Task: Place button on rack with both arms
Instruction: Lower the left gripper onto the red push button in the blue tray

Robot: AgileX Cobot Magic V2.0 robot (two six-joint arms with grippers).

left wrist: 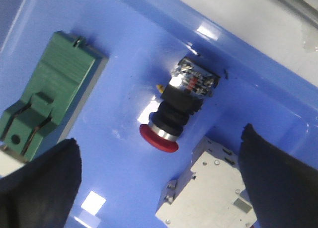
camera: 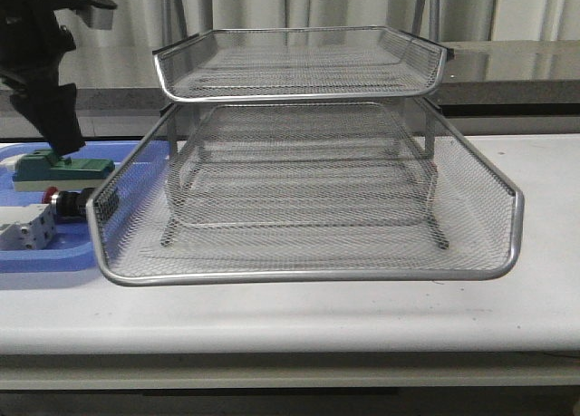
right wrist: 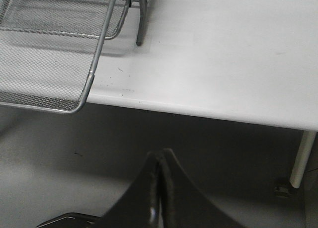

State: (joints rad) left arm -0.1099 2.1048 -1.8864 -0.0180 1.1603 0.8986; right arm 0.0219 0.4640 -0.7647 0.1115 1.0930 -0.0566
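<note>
From the front, the wire-mesh rack (camera: pixel 304 162) stands in the middle of the white table (camera: pixel 299 321), its tiers stepped one above another. Off to its left lies a blue tray (camera: pixel 41 257), and in it the button (camera: pixel 71 201) rests on its side, red cap pointing away from the rack, between a green block (camera: pixel 63 169) behind it and a white block (camera: pixel 27 227) in front. The left arm (camera: pixel 41 81) hangs above the green block.

Through the left wrist camera, the left end effector (left wrist: pixel 164 181) is spread wide, one dark finger (left wrist: pixel 39 183) toward the green block (left wrist: pixel 47 101) and the other over the white block (left wrist: pixel 208 193). The button (left wrist: pixel 174 114) lies on the tray floor (left wrist: pixel 119 188) between them, touched by neither.

The right wrist camera shows the right end effector (right wrist: pixel 160 188) pressed together with nothing in it, held out past the table edge (right wrist: pixel 208 114) over the floor, near the rack's lowest corner (right wrist: pixel 82 106).
</note>
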